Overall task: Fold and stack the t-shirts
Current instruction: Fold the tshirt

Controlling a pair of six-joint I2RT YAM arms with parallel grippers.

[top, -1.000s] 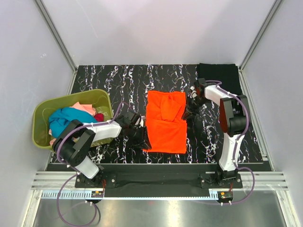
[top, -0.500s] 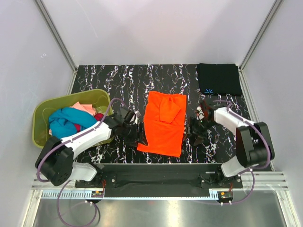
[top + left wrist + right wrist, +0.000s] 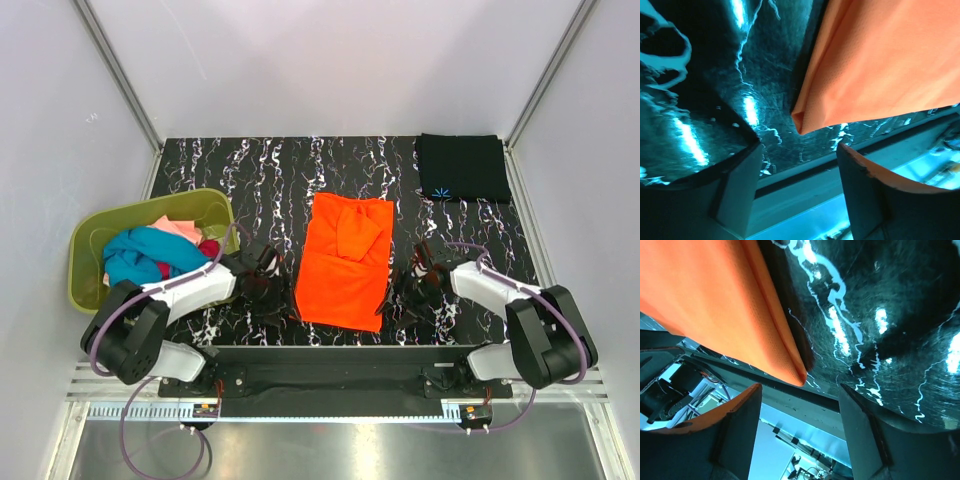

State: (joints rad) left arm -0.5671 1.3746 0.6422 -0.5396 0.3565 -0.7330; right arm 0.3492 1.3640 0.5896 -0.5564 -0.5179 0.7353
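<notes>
The bright orange t-shirt (image 3: 345, 262) lies partly folded in the middle of the table, a sleeve turned in over its chest. My left gripper (image 3: 283, 296) stands open just off its near left corner (image 3: 801, 121), and my right gripper (image 3: 395, 295) stands open just off its near right corner (image 3: 799, 376). Nothing lies between either pair of fingers. In the left wrist view the orange cloth (image 3: 880, 65) fills the upper right; in the right wrist view the orange cloth (image 3: 715, 305) fills the upper left. A folded black t-shirt (image 3: 462, 167) with a light-blue mark lies at the back right.
The olive-green basket (image 3: 92, 290) stands at the left and holds a teal shirt (image 3: 140, 255), a pink one (image 3: 178, 228) and a red one (image 3: 208, 247). The table's near edge (image 3: 340, 345) runs close behind both grippers. Grey walls close in the sides.
Both grippers have opened and let go of the orange t-shirt. The right one has drawn back toward the near edge, and both now sit beside the shirt's near corners.
</notes>
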